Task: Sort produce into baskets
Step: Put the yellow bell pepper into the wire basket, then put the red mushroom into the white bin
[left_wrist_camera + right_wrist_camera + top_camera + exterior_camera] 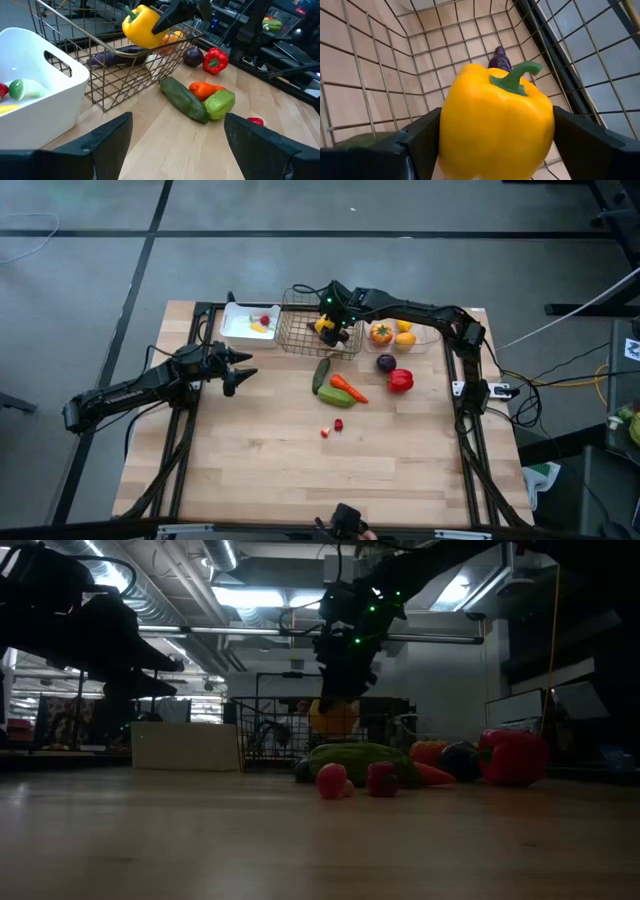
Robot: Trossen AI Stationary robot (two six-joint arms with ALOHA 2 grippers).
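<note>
wire basket (305, 328) sits between white tray (240, 330) and clear bin (425, 343); cucumber (322, 373) lies before it.

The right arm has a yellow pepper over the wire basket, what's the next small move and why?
Probably lower a little and open. The right gripper holds the yellow toy bell pepper above the copper-coloured wire-mesh basket, already inside its rim line, with a dark purple eggplant on the floor below; a short drop avoids a bounce.

A light wooden table top (270, 460) is standing on a grey floor (90, 290) crossed by dark seams. Ceiling ducts (190, 610) and strip lights (228, 555) are showing overhead.
</note>
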